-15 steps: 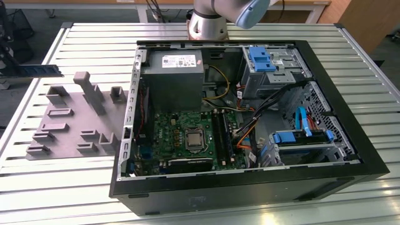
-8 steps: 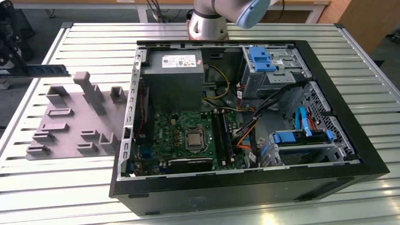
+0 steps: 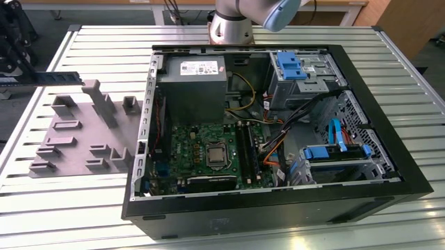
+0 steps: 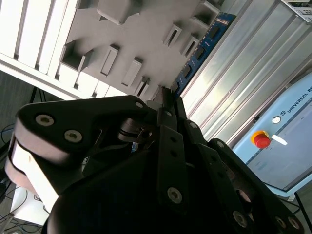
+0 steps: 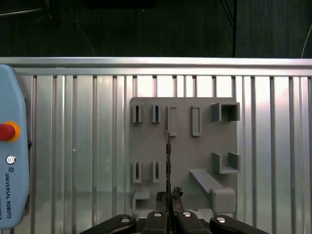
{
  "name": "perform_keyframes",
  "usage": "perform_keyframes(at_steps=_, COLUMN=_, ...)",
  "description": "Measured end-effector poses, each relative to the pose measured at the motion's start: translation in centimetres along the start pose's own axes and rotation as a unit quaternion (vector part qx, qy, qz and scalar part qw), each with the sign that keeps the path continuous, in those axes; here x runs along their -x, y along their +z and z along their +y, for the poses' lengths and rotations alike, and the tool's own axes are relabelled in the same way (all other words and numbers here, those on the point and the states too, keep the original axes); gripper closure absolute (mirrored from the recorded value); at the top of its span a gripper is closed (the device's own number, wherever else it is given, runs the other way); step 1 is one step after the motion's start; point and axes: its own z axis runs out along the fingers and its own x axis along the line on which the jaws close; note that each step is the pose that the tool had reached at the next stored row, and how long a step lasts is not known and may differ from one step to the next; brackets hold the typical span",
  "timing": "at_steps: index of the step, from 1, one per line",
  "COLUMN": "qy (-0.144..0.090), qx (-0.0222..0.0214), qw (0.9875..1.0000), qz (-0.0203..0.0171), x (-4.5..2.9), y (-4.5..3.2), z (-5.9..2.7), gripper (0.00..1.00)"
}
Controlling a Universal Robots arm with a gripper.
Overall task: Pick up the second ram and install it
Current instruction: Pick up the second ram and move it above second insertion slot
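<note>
The second ram (image 3: 61,78) is a thin dark stick held level in the air over the grey holder plate (image 3: 76,140), at the exterior view's left. In the first wrist view the second ram (image 5: 168,161) shows edge-on, sticking out from my gripper (image 5: 168,197), which is shut on its middle. In the second wrist view the second ram (image 4: 202,46) is a blue strip with black chips running out past my gripper (image 4: 165,97). The open computer case (image 3: 410,172) lies to the exterior view's right, with long black memory slots (image 3: 248,148) on its green motherboard (image 3: 187,151).
The holder plate (image 5: 183,151) carries several raised brackets and slots beneath the stick. A pendant with a red stop button (image 5: 6,131) lies on the slatted metal table (image 5: 73,146). Inside the case are a power supply (image 3: 191,78), cables and blue drive latches (image 3: 288,65). The arm's base (image 3: 233,23) stands behind the case.
</note>
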Motion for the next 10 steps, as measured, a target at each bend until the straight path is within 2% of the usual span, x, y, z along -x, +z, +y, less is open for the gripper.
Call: perform_keyframes(at_steps=10, qy=0.0, qx=0.0, qw=1.0, qz=0.0, x=0.02, y=-0.01, z=-0.64, gripper=0.86)
